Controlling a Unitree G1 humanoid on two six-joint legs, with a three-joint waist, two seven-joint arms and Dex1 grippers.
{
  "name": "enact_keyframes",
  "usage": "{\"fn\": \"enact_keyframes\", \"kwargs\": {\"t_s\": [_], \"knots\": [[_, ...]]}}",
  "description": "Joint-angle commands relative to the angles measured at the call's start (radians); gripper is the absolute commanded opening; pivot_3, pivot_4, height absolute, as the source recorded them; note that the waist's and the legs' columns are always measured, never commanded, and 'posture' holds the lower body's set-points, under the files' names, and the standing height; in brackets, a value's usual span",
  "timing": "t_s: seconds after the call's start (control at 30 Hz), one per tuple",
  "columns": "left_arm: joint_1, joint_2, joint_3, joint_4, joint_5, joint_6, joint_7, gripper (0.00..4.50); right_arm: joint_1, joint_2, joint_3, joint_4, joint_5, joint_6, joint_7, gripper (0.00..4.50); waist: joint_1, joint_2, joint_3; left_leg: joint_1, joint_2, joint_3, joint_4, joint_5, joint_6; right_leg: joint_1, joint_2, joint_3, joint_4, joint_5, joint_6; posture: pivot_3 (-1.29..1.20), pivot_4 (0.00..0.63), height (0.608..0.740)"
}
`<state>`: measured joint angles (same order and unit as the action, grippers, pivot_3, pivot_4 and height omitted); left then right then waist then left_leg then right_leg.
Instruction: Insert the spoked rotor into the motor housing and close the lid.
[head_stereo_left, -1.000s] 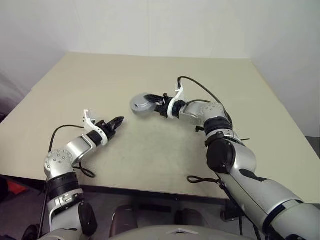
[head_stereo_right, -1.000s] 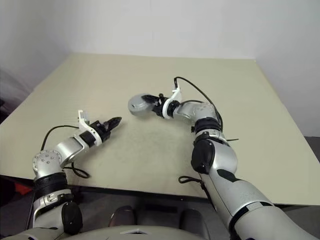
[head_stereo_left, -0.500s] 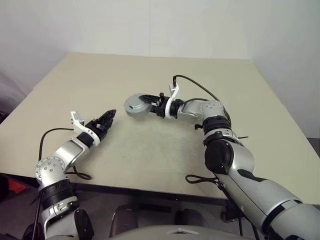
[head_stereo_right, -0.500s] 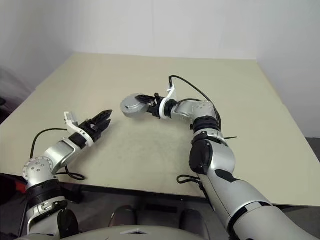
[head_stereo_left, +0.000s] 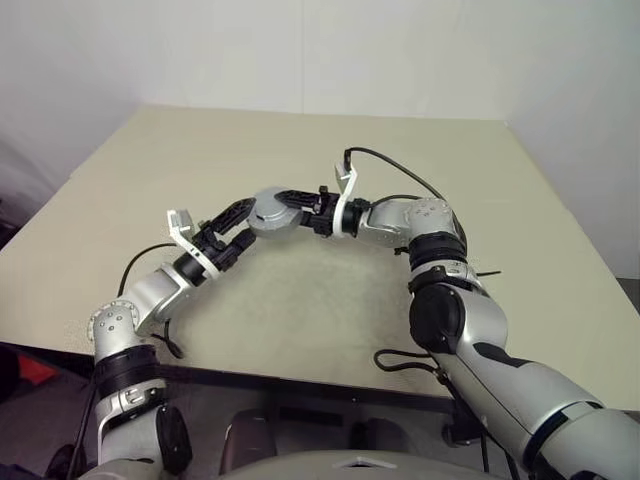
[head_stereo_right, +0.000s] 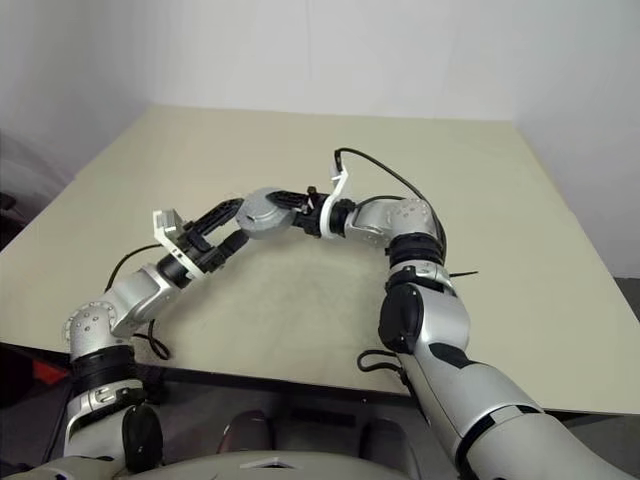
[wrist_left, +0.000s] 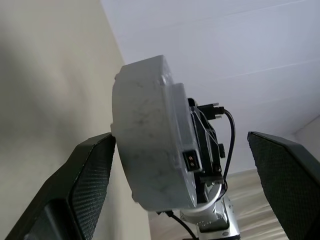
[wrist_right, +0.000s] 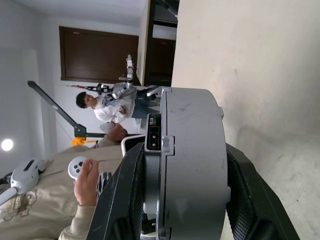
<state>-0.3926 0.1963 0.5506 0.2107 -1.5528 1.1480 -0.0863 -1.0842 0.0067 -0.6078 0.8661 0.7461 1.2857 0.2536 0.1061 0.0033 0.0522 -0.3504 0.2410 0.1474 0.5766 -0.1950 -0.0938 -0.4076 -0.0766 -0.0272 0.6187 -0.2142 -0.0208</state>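
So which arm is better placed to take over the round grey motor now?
Left. Its gripper is open right beside the motor, one finger touching its edge; the right gripper already holds it.

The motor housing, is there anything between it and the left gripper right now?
Nothing visible. The motor housing is held above the table by the right gripper. The left gripper, fingers spread wide, sits right beside it. In the left wrist view the housing lies between those fingers with the right gripper holding it from behind.
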Motion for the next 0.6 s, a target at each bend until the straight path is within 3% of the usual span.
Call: {"fn": "enact_keyframes", "kwargs": {"t_s": [0.03, 0.27, 0.37, 0.53, 0.6], "knots": [[-0.042, 0.0, -0.014, 0.028, -0.023, -0.021, -0.034, 4.46, -0.02, 0.003, -0.003, -0.061, 0.051, 0.007, 0.027, 2.09, 0.0, 0.0, 0.0, 0.0, 0.0, 0.0, 0.0, 0.0, 0.0, 0.0, 0.0, 0.0, 0.0, 0.0, 0.0, 0.0, 0.0, 0.74], [-0.079, -0.022, -0.06, 0.067, 0.016, -0.038, -0.078, 4.46, -0.014, 0.006, 0.0, -0.098, 0.057, 0.017, 0.027, 2.09, 0.001, 0.0, 0.0, 0.0, 0.0, 0.0, 0.0, 0.0, 0.0, 0.0, 0.0, 0.0, 0.0, 0.0, 0.0, 0.0, 0.0, 0.74], [-0.083, -0.028, -0.07, 0.073, 0.029, -0.045, -0.087, 3.82, -0.009, 0.008, 0.003, -0.107, 0.054, 0.017, 0.023, 2.09, 0.0, 0.0, 0.0, 0.0, 0.0, 0.0, 0.0, 0.0, 0.0, 0.0, 0.0, 0.0, 0.0, 0.0, 0.0, 0.0, 0.0, 0.74], [-0.084, -0.033, -0.075, 0.077, 0.036, -0.053, -0.093, 2.24, -0.002, 0.009, 0.009, -0.12, 0.051, 0.012, 0.022, 2.09, 0.0, 0.0, 0.0, 0.0, 0.0, 0.0, 0.0, 0.0, 0.0, 0.0, 0.0, 0.0, 0.0, 0.0, 0.0, 0.0, 0.0, 0.74], [-0.081, -0.035, -0.075, 0.074, 0.036, -0.053, -0.093, 2.21, 0.004, 0.01, 0.017, -0.127, 0.048, 0.007, 0.023, 2.09, 0.0, 0.0, 0.0, 0.0, 0.0, 0.0, 0.0, 0.0, 0.0, 0.0, 0.0, 0.0, 0.0, 0.0, 0.0, 0.0, 0.0, 0.74]]}}
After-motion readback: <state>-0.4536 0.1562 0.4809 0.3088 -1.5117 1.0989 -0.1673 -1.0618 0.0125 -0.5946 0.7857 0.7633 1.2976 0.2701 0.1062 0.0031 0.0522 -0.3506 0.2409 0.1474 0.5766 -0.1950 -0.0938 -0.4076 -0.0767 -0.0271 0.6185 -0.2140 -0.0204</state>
